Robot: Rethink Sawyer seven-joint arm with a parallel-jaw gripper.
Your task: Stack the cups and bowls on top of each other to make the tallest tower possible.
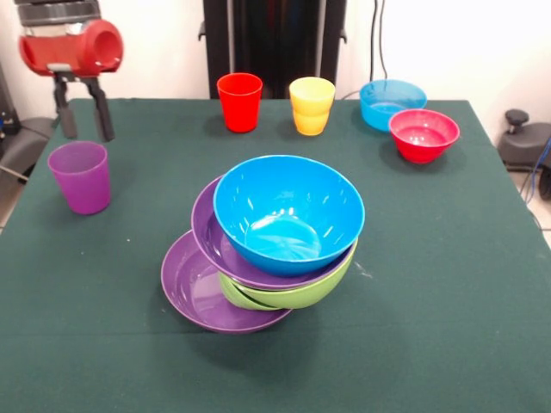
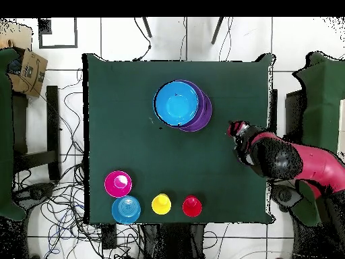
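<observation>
The tower is a lopsided heap of bowls at the table's middle: a blue bowl (image 1: 288,213) on top, then a purple bowl (image 1: 225,251), a lime green bowl (image 1: 297,292), a small green bowl and a purple bowl (image 1: 202,288) at the bottom. From overhead the blue bowl (image 2: 176,104) covers most of it. My gripper (image 1: 88,136) is open and empty, hanging above the translucent purple cup (image 1: 79,176) at the left. It also shows in the overhead view (image 2: 237,129), where my arm hides the purple cup. The red cup (image 1: 239,101) and the yellow-orange cup (image 1: 312,105) stand at the far edge.
A small light blue bowl (image 1: 393,103) and a small red bowl (image 1: 424,134) sit at the far right of the green table (image 1: 448,301). Overhead they show at the lower left, the red bowl (image 2: 118,183) and the light blue bowl (image 2: 126,210). The small green bowl is in the tower, under the larger green bowl.
</observation>
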